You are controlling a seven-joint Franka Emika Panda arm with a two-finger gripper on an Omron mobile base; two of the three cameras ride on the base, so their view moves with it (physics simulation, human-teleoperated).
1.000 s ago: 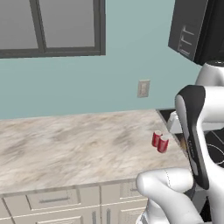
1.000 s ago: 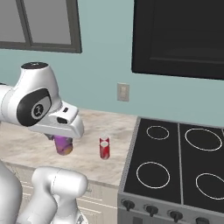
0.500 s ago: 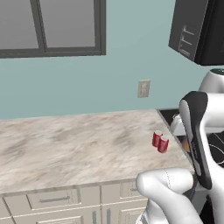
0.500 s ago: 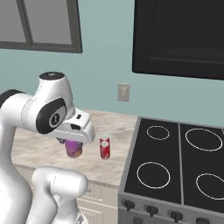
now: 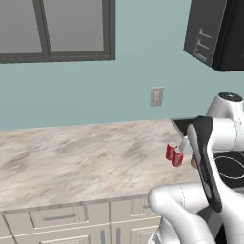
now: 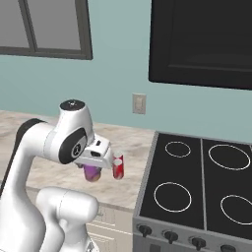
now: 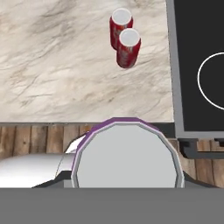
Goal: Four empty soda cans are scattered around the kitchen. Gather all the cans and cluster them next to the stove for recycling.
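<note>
Just under the hand, close against the camera: the purple can (image 7: 127,153), silvery top toward the lens, a thin purple-pink rim around it. In the right base view the same can (image 6: 92,172) hangs below the gripper (image 6: 93,165), its purple body clamped in the hand and clear of the counter. Fingers themselves partly hidden by the can and the wrist; the hold is on the can.

Writing: none readable. The red cans carry pale markings on their sides, too small to make out. The purple can shows no label that can be read.

Count: three cans seen, two red and one purple. Four white ring burners on the cooktop in the right base view.

Ahead of the hand, on the marble counter (image 7: 57,65): the two red cans (image 7: 124,37), upright, touching or nearly so, one just behind the other. Small cylinders, red walls, silvery tops. They stand near the counter's edge where it meets the stove (image 7: 197,65), just beside its grey steel rim.

Stove lies to the hand's right in the hand view: black glass top, one white ring partly in frame. Knobs along its front in the right base view.
</note>
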